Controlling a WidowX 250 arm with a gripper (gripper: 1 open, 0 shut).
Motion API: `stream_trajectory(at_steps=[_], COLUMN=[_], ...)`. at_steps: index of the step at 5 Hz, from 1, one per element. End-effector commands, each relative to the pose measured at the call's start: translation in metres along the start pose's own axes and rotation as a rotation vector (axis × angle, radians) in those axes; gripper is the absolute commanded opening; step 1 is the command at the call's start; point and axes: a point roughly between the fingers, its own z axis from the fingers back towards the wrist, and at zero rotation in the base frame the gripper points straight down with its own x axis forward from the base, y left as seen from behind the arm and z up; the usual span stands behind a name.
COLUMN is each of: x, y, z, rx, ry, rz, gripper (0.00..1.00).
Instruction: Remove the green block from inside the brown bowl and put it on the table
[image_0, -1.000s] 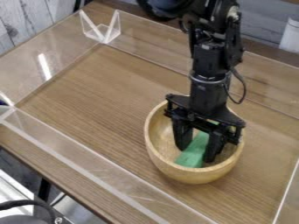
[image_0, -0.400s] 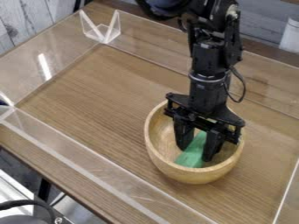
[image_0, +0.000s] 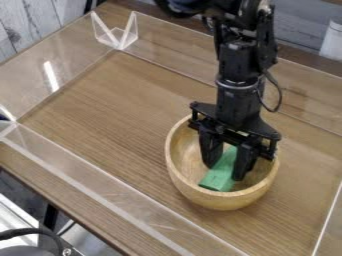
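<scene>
The brown bowl (image_0: 185, 178) sits on the table (image_0: 120, 110) toward the front right. Inside it lies the green block (image_0: 222, 175), tilted against the bowl's inner wall. My black gripper (image_0: 229, 166) reaches straight down into the bowl from above. Its two fingers stand close on either side of the block's upper part, shut on it. The block's lower end shows below the fingertips, still inside the bowl.
Low clear acrylic walls (image_0: 80, 165) edge the tabletop on all sides. A clear folded acrylic piece (image_0: 118, 30) stands at the far left corner. Bare wood lies to the left and behind the bowl.
The fingers have drawn a little closer around the block, and the arm has risen slightly. The bowl has not moved.
</scene>
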Motion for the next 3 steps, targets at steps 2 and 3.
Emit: stream_trajectory(at_steps=[2, 3], x=[0.0037, 0.0028], y=[0.0022, 0.0037], z=[0.0226, 0.0262], rx=[-0.014, -0.017], ry=[-0.073, -0.076], rz=[0.001, 0.002], gripper=[0.0, 0.0])
